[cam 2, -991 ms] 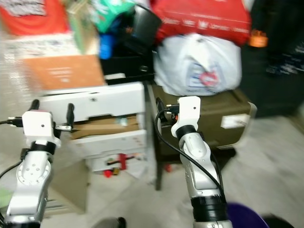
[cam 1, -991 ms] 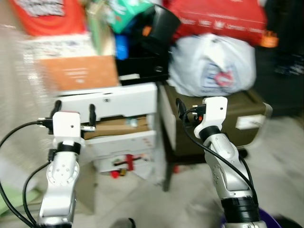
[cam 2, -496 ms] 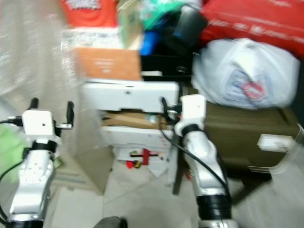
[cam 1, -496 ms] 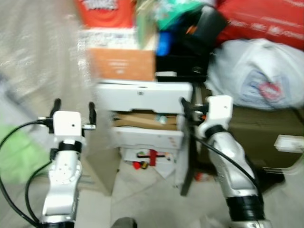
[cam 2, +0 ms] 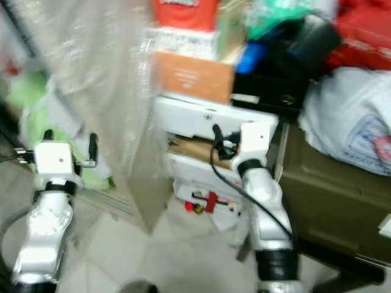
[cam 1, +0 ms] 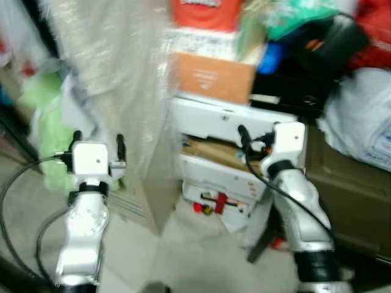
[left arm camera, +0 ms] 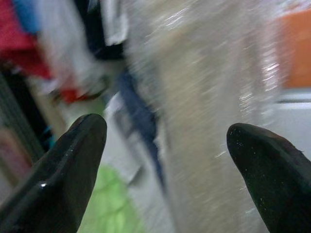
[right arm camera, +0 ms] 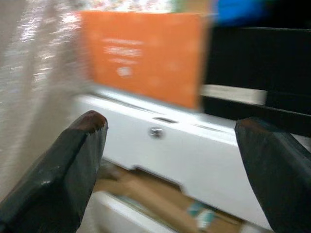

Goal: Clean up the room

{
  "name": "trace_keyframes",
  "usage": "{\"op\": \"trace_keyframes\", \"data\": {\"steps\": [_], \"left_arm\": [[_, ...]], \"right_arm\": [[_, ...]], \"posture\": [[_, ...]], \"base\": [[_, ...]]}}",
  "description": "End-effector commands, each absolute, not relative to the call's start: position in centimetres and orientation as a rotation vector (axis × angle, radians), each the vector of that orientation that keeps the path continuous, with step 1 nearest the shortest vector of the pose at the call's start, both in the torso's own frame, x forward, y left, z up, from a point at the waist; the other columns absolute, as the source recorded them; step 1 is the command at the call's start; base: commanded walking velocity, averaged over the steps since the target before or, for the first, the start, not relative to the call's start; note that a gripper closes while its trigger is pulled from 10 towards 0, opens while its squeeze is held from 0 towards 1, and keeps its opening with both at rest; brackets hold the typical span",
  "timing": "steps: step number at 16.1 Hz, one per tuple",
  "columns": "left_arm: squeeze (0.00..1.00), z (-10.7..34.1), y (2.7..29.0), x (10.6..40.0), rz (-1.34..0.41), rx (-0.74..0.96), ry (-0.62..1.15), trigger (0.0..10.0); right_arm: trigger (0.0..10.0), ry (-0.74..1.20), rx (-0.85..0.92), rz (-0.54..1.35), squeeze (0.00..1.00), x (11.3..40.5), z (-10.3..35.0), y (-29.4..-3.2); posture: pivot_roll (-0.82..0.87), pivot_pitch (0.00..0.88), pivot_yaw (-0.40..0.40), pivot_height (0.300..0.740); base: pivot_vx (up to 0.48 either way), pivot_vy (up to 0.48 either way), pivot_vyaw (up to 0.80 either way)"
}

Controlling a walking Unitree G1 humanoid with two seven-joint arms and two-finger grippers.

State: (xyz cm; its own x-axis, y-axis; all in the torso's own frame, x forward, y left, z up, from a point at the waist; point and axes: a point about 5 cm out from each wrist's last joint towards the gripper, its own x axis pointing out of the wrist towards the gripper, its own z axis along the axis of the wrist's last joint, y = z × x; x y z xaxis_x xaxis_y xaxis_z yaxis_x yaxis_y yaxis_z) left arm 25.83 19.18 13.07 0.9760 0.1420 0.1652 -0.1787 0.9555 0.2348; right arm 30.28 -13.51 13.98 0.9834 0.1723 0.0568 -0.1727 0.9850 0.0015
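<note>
**Both grippers raised before a cluttered pile**

The left gripper (cam 1: 98,141) has its fingers apart, empty, near bubble wrap (cam 1: 113,67). The right gripper (right arm camera: 170,160), also spread and empty, faces an orange box (cam 1: 212,77) above white cardboard boxes (cam 1: 226,119).

Cluttered, blurred boxes (cam 1: 214,78) and bags (cam 1: 360,116)

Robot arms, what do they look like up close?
Both arms are shiny silver. Each has a boxy white wrist block, a black ring joint and looping black cables. The left end effector and right end effector each have two long, rounded, glossy black fingers.
</note>
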Motion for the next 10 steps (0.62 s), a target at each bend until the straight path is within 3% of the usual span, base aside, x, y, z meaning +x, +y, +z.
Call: {"op": "trace_keyframes", "data": {"steps": [1,10], "left_arm": [[0.00,13.17,19.11,25.90,0.166,0.243,-0.145,10.0],[0.00,13.01,19.26,25.85,0.186,0.204,-0.132,10.0]], "right_arm": [[10.0,-0.063,-0.003,0.188,0.00,30.41,14.24,-13.33],[10.0,-0.075,-0.023,0.220,0.00,30.66,14.57,-12.96]], "posture": [[-0.08,0.000,0.000,0.740],[-0.07,0.000,-0.014,0.740]], "base": [[0.000,0.000,0.80],[0.000,0.000,0.80]]}}
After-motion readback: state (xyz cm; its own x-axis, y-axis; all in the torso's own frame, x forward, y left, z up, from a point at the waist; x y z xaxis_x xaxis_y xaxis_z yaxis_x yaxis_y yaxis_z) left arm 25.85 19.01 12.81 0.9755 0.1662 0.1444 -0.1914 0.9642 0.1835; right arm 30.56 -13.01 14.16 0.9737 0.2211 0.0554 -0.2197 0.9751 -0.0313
